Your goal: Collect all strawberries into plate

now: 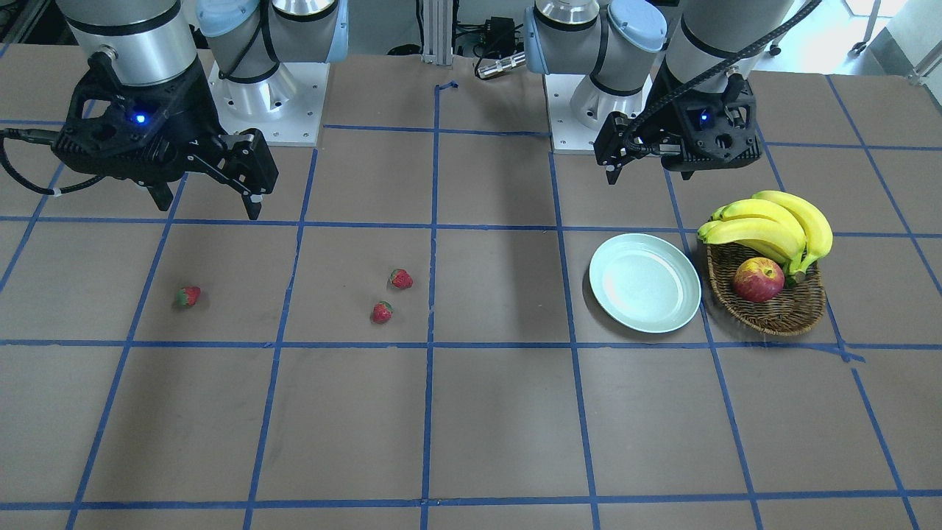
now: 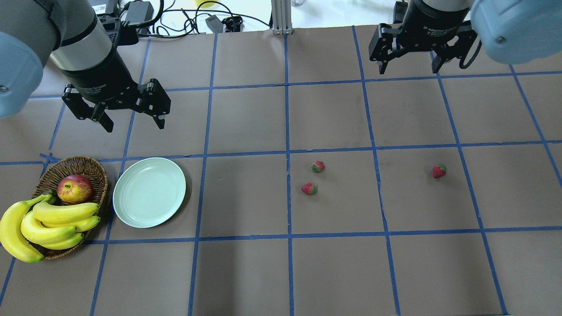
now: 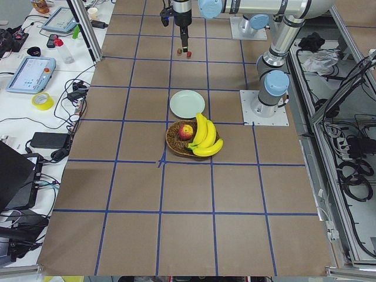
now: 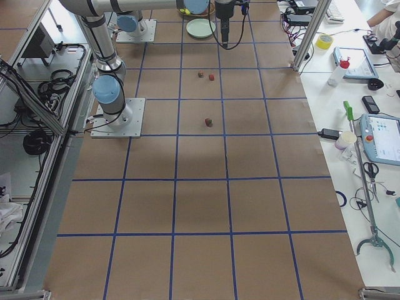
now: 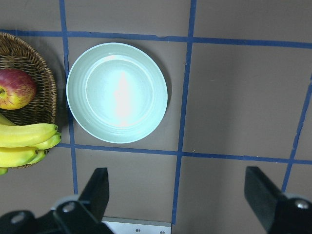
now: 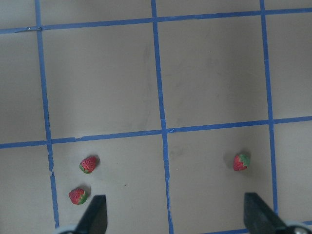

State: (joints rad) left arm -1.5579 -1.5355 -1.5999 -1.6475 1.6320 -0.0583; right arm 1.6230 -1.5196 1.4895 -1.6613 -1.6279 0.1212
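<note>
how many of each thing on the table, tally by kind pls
strawberries: 3
plate: 1
basket: 1
apple: 1
banana bunch: 1
total: 7

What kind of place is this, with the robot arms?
Probably a robotics lab: a left arm and right arm bolted to a table gridded with blue tape, beside a bench holding a tablet, cables and a tape roll.
</note>
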